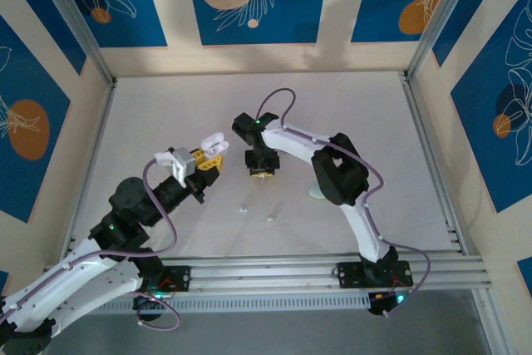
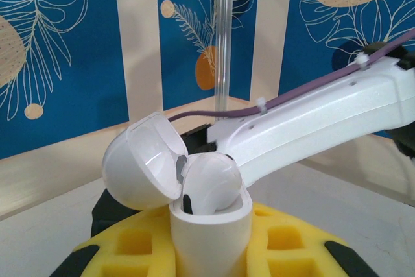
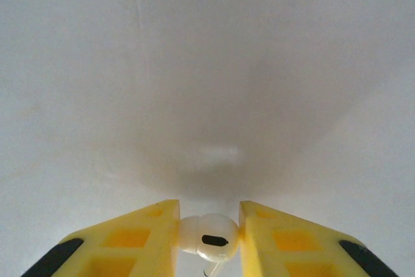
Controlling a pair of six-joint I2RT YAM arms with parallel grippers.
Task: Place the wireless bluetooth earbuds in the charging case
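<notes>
left gripper: clamped tight on charging case
charging case: upright between yellow fingers, lid flipped open, seated earbud inside
right gripper: fingers nipped on white earbud, over table, far below case
loose earbuds: two tiny ones on table, nearer the arm bases

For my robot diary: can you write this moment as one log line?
left claw: holds open charging case, one earbud inside | right claw: pinches white earbud
</notes>
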